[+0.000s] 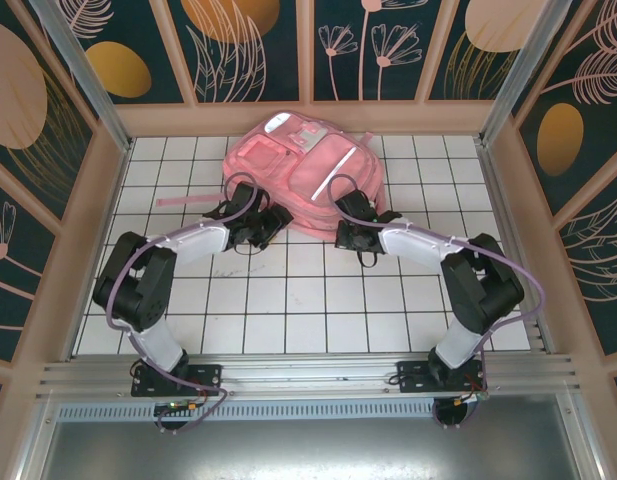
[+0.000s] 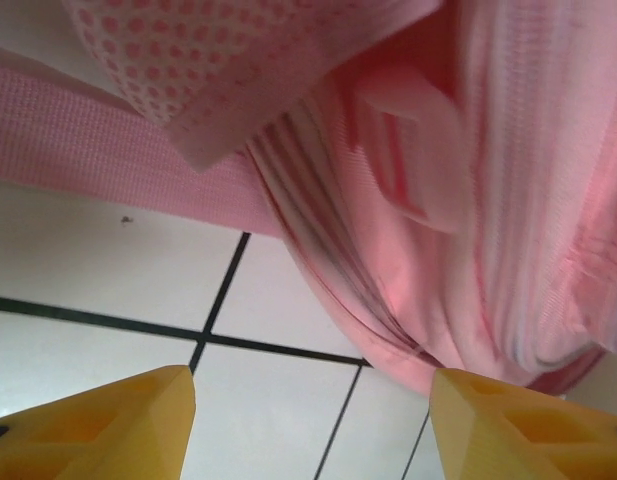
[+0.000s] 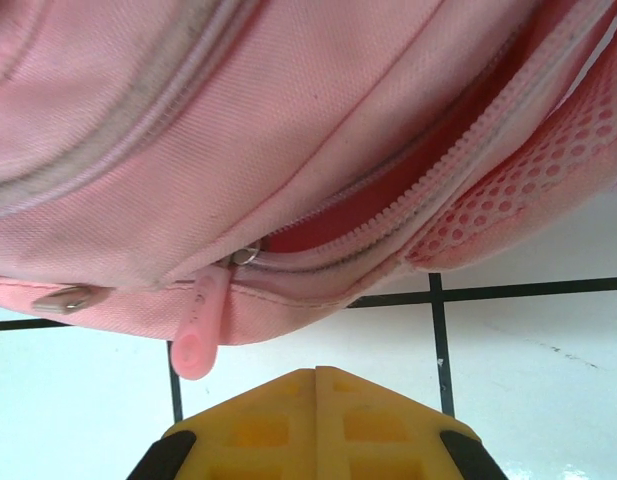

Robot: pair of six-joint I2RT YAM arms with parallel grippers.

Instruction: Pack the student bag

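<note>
One student bag (image 1: 303, 180) lies flat in the upper centre of the top view, on the white tiled table (image 1: 288, 300), with its far end near the back wall (image 1: 308, 118). In the right wrist view a zipper (image 3: 388, 215) along the bag's near side stands partly undone. The narrow slit shows darker pink lining, and what is inside cannot be told. A pink zipper pull (image 3: 200, 335) hangs over the bag's lower edge, just above the right gripper (image 3: 316, 385), whose yellow fingers are pressed together with nothing between them. The left gripper (image 2: 308, 385) has its jaws spread apart and empty at the bag's lower left edge. A pink strap (image 1: 183, 203) trails left across the tiles. Bare tiles fill the lower half of the top view between the two arms
</note>
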